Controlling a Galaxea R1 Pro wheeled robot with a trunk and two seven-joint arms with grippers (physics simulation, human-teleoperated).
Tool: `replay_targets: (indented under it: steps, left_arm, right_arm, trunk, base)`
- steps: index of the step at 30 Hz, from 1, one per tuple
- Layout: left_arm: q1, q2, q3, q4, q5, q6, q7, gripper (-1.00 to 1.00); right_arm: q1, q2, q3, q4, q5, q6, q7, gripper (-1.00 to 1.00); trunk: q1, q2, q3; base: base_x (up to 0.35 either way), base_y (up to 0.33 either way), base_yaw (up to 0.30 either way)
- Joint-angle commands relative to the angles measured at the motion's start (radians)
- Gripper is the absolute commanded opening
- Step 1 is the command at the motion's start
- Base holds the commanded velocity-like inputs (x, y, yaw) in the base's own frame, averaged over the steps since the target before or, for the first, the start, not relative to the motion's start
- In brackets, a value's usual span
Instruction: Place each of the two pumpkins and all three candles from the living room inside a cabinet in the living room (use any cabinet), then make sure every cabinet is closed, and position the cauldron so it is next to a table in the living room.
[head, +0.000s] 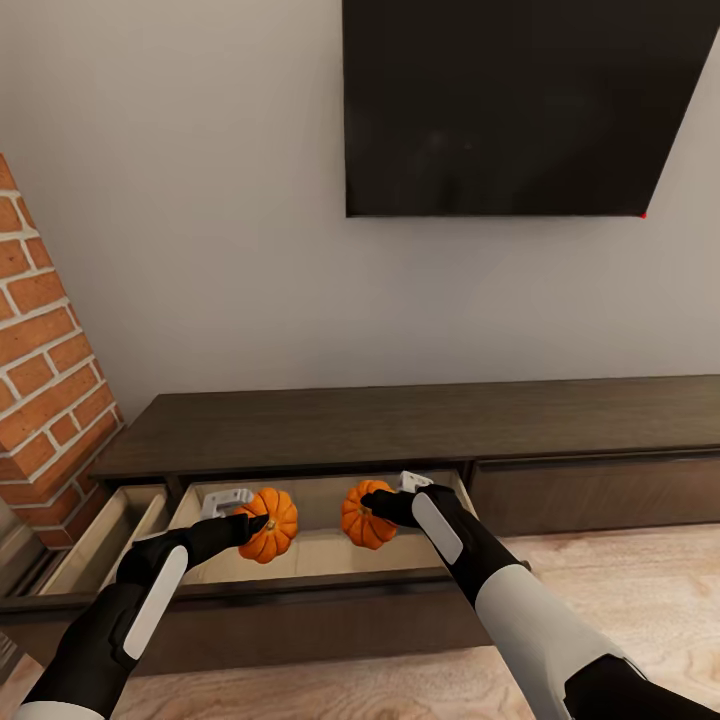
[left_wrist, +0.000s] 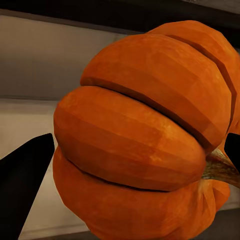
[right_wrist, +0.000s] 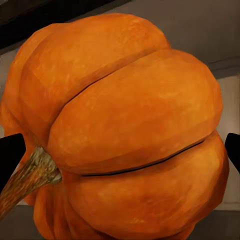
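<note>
Two pumpkins, two grippers, one open cabinet (head: 300, 598) drawer. Left pumpkin (head: 268, 524) pinched in left gripper (head: 252, 524). Right pumpkin (head: 366, 515) pinched in right gripper (head: 372, 503), both over the drawer.

The open drawer (head: 310, 560) of the cabinet (head: 420, 425) has bare pale floor between and behind the two pumpkins (head: 268, 524) (head: 365, 514). Its front edge and the cabinet's top edge bound the opening; the white pieces beside the pumpkins are parts of the grippers.
</note>
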Motion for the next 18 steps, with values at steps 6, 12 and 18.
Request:
replay_targets:
  steps: [6,12,18]
  left_arm:
    - [-0.001,0.001,-0.001,-0.002,-0.003,0.004,-0.001,-1.0]
    - [-0.001,0.001,0.0,-0.001,-0.003,0.005,0.0,-1.0]
    - [-0.001,0.001,0.0,0.0,-0.003,0.005,0.0,-1.0]
  right_arm:
    - [-0.001,-0.001,0.004,-0.002,-0.011,0.001,-0.011,-1.0]
    - [-0.001,-0.001,0.004,-0.002,-0.01,0.001,-0.012,-1.0]
    - [-0.001,-0.001,0.004,-0.002,-0.009,0.001,-0.012,-1.0]
  trunk:
    - [0.0,0.0,-0.001]
    - [0.0,0.0,-0.001]
    - [0.0,0.0,-0.001]
  base:
    - [0.022,0.0,0.0]
    - [0.117,0.0,0.0]
    - [0.114,0.0,0.0]
